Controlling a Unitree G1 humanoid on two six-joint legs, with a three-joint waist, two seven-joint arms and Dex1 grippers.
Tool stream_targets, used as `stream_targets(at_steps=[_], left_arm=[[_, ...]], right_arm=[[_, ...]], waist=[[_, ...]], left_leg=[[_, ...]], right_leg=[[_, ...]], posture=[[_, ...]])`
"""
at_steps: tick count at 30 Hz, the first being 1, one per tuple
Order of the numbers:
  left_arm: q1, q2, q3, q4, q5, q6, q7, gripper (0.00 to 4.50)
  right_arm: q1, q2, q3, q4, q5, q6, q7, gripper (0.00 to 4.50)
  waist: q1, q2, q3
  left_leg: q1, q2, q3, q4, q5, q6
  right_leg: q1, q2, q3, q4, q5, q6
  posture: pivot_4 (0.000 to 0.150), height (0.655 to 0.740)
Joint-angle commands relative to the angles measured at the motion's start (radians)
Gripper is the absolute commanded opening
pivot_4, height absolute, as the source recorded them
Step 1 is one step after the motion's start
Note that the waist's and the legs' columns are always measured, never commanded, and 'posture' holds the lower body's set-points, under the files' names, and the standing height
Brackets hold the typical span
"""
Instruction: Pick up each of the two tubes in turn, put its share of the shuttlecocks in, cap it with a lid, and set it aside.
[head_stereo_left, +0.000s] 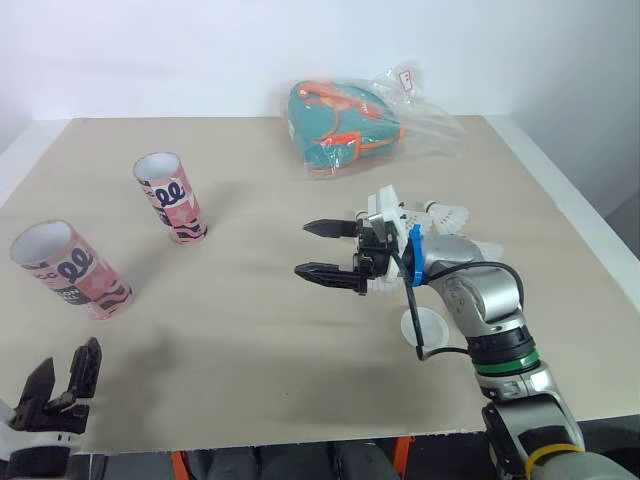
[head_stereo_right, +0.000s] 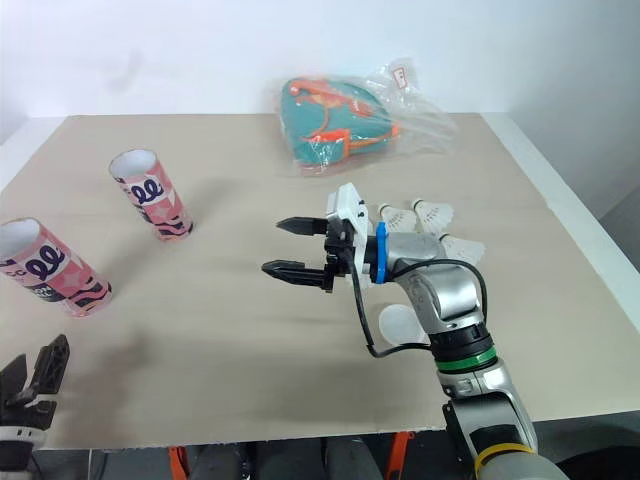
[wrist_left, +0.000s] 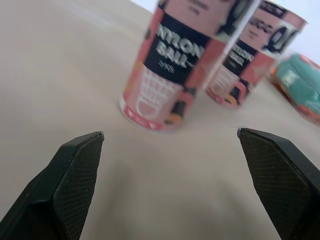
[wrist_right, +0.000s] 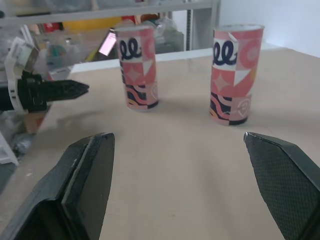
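Your left hand (head_stereo_left: 62, 368) and right hand (head_stereo_left: 301, 249) gape wide, empty, at a beige table (head_stereo_left: 260, 330) against a white wall (head_stereo_left: 200, 50); perhaps cluttered shelving (wrist_right: 100, 20) beyond.

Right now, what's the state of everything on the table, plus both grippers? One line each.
Nearer pink patterned cardboard tube: upright, uncapped.
Farther pink patterned cardboard tube: upright, uncapped.
White feathered shuttlecocks: lying loose, outside both tubes.
White round lid: lying flat, on no tube.
Teal pouch in clear plastic bag: lying flat, bagged.
Left gripper: open, empty.
Right gripper: open, empty.
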Motion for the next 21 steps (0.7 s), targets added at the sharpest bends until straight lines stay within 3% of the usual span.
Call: stream_targets(at_steps=[1, 6, 21], left_arm=[[-0.063, 0.083, 0.009, 0.078, 0.133, -0.013, 0.036, 4.5], [-0.17, 0.178, -0.013, 0.217, 0.288, -0.023, 0.049, 4.5], [-0.363, 0.268, -0.022, 0.374, 0.301, -0.008, -0.058, 4.5]], right_arm=[[0.017, 0.016, 0.001, -0.065, 0.002, -0.018, -0.017, 4.43], [0.057, 0.014, 0.001, -0.114, -0.019, -0.024, -0.061, 4.43], [0.096, 0.0, -0.034, -0.191, 0.016, 0.002, -0.103, 4.43]], waist=[[0.0, 0.0, 0.0], [-0.004, 0.0, 0.0], [0.0, -0.001, 0.0]], left_leg=[[0.0, 0.0, -0.002, 0.0, 0.0, 0.0], [0.0, 0.001, -0.001, -0.001, 0.0, 0.0], [0.0, 0.003, -0.002, -0.001, 0.0, 0.0]], right_leg=[[0.0, 0.002, 0.0, 0.001, 0.0, 0.0], [0.0, 0.002, -0.001, 0.001, 0.003, 0.002], [0.0, 0.002, -0.004, 0.001, 0.005, -0.003]], posture=[[0.15, 0.7387], [0.15, 0.7387], [0.15, 0.7387]])
